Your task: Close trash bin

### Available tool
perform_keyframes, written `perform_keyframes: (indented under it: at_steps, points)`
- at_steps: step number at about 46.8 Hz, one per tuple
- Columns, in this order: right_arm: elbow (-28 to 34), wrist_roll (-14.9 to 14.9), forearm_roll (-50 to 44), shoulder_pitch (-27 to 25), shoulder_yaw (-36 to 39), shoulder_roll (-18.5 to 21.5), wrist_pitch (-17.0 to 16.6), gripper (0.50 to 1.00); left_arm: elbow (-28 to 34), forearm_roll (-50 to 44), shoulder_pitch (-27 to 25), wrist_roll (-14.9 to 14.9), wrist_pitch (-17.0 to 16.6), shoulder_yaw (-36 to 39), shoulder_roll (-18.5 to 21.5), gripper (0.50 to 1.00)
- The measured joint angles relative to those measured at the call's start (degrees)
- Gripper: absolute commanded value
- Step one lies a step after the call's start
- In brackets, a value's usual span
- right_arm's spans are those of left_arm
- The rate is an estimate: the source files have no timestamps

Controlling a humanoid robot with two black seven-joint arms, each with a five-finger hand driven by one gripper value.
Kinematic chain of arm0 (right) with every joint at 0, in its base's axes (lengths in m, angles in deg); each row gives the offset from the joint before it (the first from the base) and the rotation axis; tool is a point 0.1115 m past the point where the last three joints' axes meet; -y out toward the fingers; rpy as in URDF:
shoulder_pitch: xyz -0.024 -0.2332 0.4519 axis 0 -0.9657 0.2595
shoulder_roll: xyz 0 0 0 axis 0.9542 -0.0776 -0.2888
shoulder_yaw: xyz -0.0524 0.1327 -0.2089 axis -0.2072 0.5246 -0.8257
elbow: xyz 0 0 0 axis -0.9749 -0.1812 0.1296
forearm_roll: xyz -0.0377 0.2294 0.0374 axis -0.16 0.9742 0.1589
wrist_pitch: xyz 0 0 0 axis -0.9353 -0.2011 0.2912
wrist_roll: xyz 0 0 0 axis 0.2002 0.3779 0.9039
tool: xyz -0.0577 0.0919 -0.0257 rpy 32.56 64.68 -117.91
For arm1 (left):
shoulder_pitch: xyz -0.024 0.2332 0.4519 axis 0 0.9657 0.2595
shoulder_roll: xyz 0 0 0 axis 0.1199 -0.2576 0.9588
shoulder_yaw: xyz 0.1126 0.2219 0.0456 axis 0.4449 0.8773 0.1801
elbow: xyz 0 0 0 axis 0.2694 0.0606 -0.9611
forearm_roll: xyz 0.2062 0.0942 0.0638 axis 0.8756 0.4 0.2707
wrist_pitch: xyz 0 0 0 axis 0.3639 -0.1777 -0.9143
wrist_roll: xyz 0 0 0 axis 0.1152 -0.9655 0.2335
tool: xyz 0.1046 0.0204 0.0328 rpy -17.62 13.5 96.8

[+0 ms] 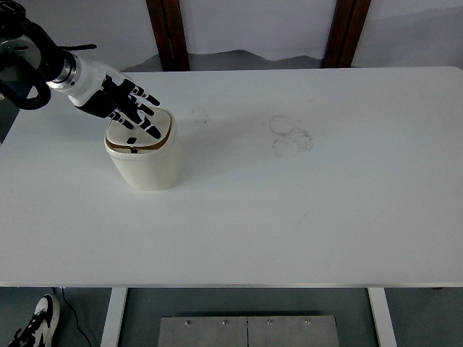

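A cream trash bin (148, 163) stands upright on the left part of the white table (304, 210). Its swing lid (150, 136) sits tilted in the brown-rimmed top, with a gap at the front edge. My left hand (134, 112) comes in from the upper left, fingers spread and straight, hovering over the back left of the lid. Its fingertips (153, 133) are over the lid surface; I cannot tell whether they touch it. The hand holds nothing. The right arm is out of view.
Faint ring marks (291, 134) show on the table right of centre. Two dark wooden posts (168, 32) stand behind the far edge. A shoe (32, 325) shows on the floor at the bottom left.
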Motion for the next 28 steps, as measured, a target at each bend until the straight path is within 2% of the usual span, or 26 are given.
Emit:
perform_keyframes:
  at_steps: [28]
  points:
    - [0.0, 0.0, -0.09, 0.0, 0.0, 0.0, 0.0, 0.995, 0.0, 0.01, 2.05, -0.07, 0.0, -0.88, 0.18, 1.0]
